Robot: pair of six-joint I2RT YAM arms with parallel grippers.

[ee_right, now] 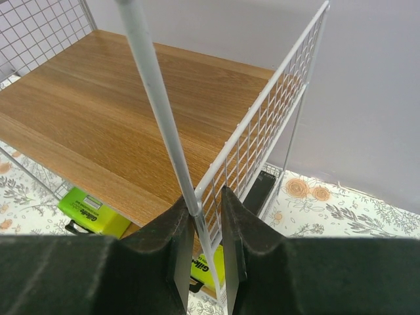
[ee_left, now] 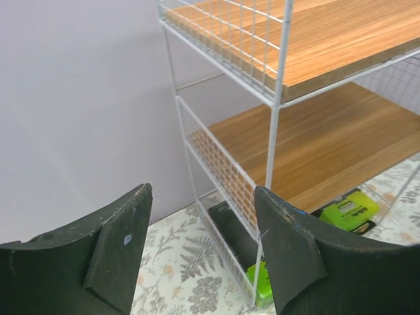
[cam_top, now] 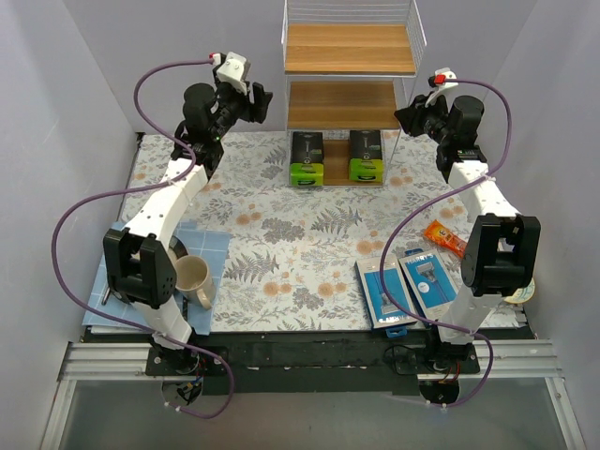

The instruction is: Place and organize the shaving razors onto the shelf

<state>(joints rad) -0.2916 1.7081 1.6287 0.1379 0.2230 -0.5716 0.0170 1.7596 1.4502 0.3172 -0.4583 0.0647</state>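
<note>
- Step: steadying the tall 3-tier white wire shelf with brown wooden boards (cam_top: 349,58); nothing picked yet.
- Right gripper (ee_right: 200,213) pinched, apparently on shelf's front corner post.
- Left gripper (ee_left: 202,195) spread wide, empty, beside shelf.
- 2 flat blue blister-card razor packs (cam_top: 382,292) side by side near right arm base, well apart from shelf; grey razor on pale panel.
- Next: release post, reach back, pinch 1 pack's edge.

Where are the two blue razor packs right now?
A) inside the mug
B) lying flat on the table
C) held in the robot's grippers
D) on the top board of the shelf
B: both blue razor packs lie flat on the table beside the orange packet; the shelf holds none of them.
</note>
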